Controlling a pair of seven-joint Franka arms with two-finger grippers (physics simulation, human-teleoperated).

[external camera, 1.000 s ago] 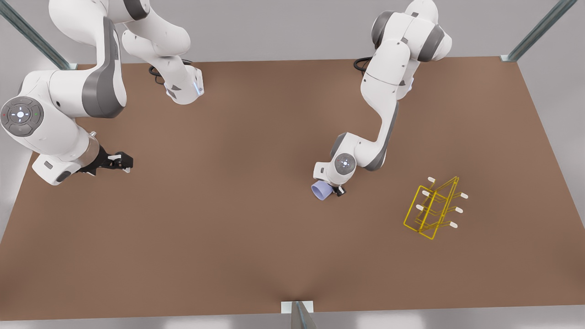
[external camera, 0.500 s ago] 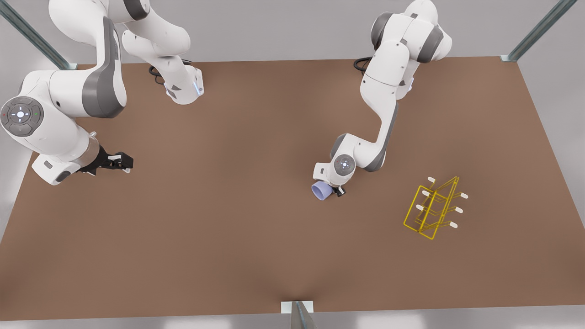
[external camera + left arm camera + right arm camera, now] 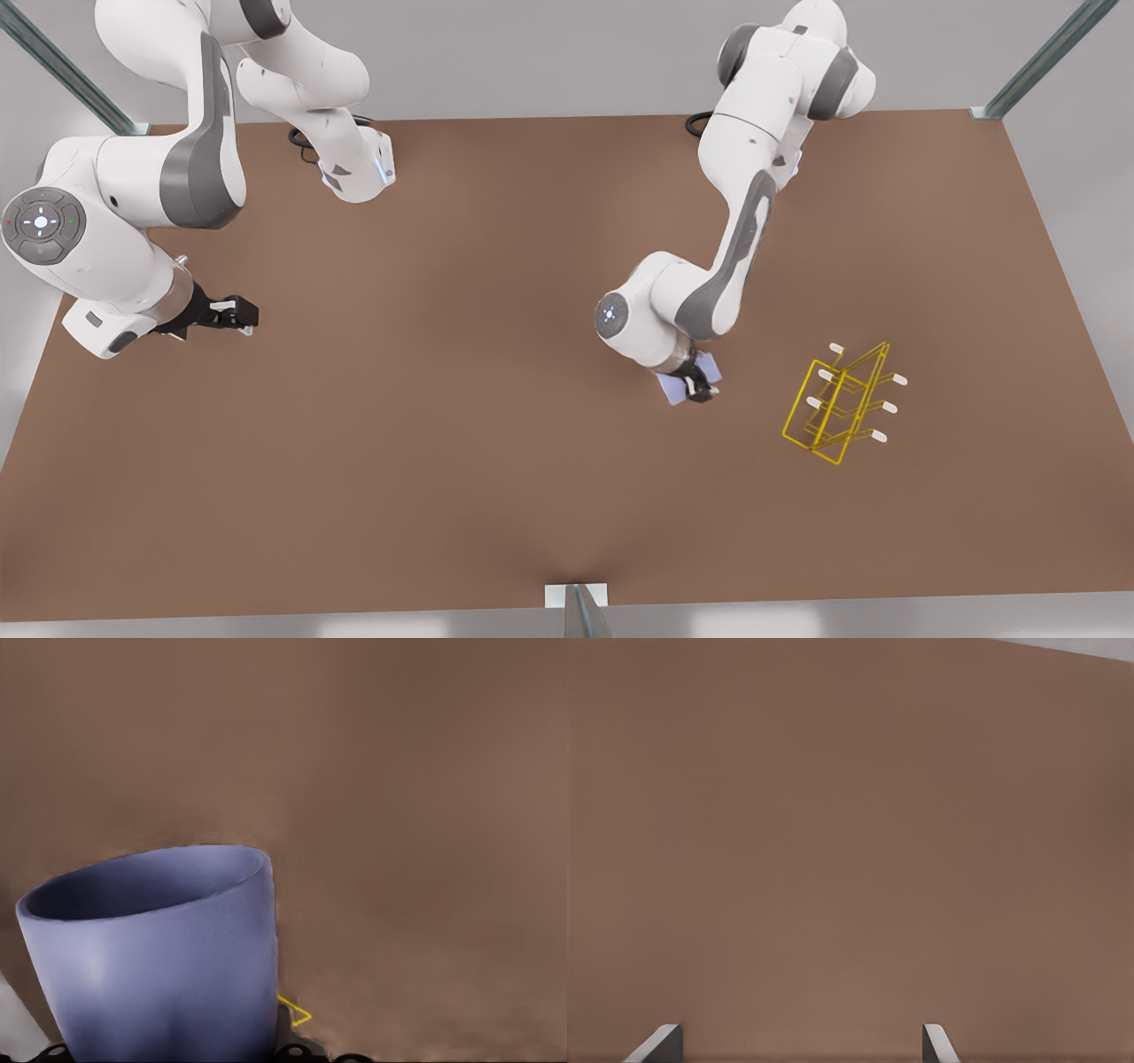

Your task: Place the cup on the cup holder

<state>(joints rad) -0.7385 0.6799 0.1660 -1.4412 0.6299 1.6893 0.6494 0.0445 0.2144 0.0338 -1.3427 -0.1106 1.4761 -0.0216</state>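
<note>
**Cup held above the table, short of the rack**

Cup (image 3: 678, 388) sits clamped between the jaws of the left gripper (image 3: 694, 385), off the brown table (image 3: 461, 425) near its middle. In the front view the lavender-blue body peeks out on both sides of the black fingers, tilted and largely covered by the wrist. From the left wrist view the cup (image 3: 159, 948) looms close with its open mouth tipped toward the camera, and a small yellow corner of the cup holder (image 3: 297, 1012) shows just past its wall.

The cup holder (image 3: 842, 403) — a yellow wire A-frame with white-tipped pegs sticking out both sides — stands upright on the table toward the front view's right, apart from the cup and gripper with bare tabletop between them.

The right gripper (image 3: 237, 314) waits at the front view's left edge of the table, well away from both things. Its jaws stand apart — the right wrist view shows two fingertips (image 3: 660, 1043) separated over bare brown surface.
</note>
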